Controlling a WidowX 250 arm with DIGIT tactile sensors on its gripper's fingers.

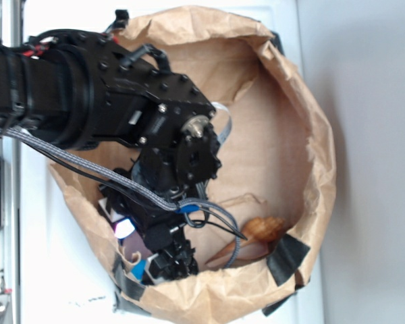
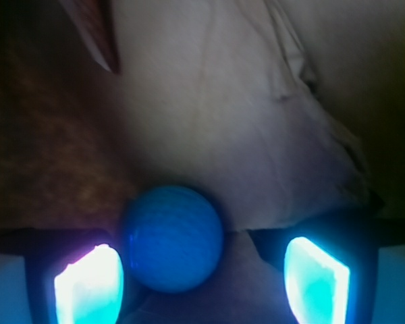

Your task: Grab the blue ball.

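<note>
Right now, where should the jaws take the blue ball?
Across the widest middle of the blue ball, straight on as the wrist view faces it. It is round, so any diameter works. It sits off-centre in the open gripper, near the left pad, so probably shift left first.

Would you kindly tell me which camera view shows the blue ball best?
The wrist view: the blue ball sits large and unobstructed between the open claw pads. In the exterior view, the arm reaching into the paper bag hides it; no ball can be made out.

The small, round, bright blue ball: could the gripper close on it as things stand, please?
Probably yes. In the wrist view the small, round, bright blue ball lies between the open gripper's glowing fingertips, nearer the left one, with nothing between them; only crumpled brown paper lies behind.
</note>
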